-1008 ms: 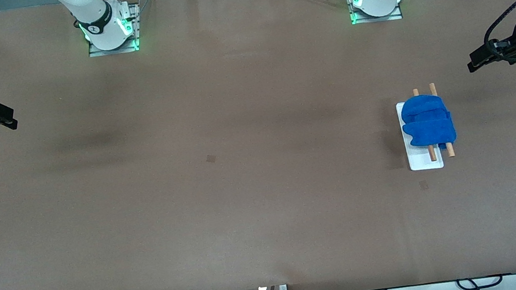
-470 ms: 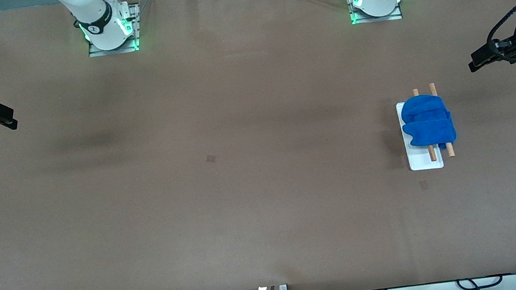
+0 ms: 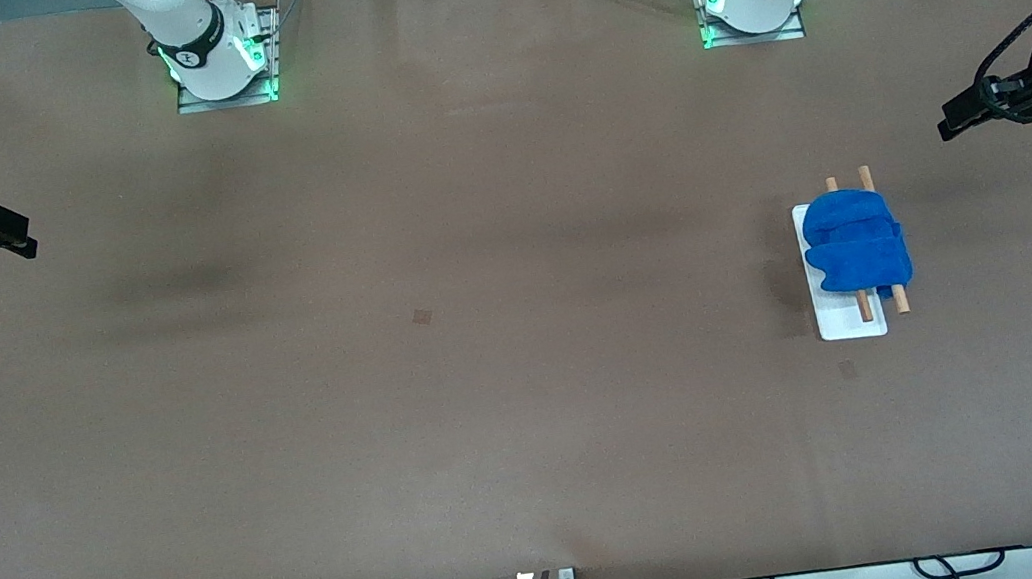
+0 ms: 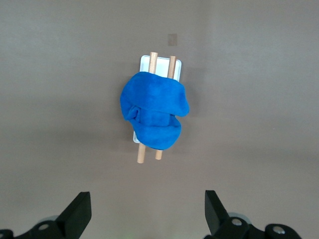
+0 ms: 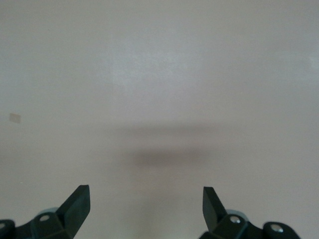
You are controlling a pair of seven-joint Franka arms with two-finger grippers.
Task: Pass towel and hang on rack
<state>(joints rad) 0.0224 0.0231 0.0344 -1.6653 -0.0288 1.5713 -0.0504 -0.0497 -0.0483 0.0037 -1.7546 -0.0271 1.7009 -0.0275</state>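
Two rods of the rack (image 3: 850, 323) carry the towel (image 3: 855, 253), so hanging looks done. Left gripper (image 3: 957, 118) hovers near the rack, right gripper (image 3: 14, 237) well apart. Left wrist view: fingers (image 4: 79, 211) wide, empty (towel draped). Right wrist view: fingers (image 5: 77, 201) wide over bare surface (image 5: 159, 74).

White arms (image 3: 192, 32), blk end effectors, green base lights, blk cables.
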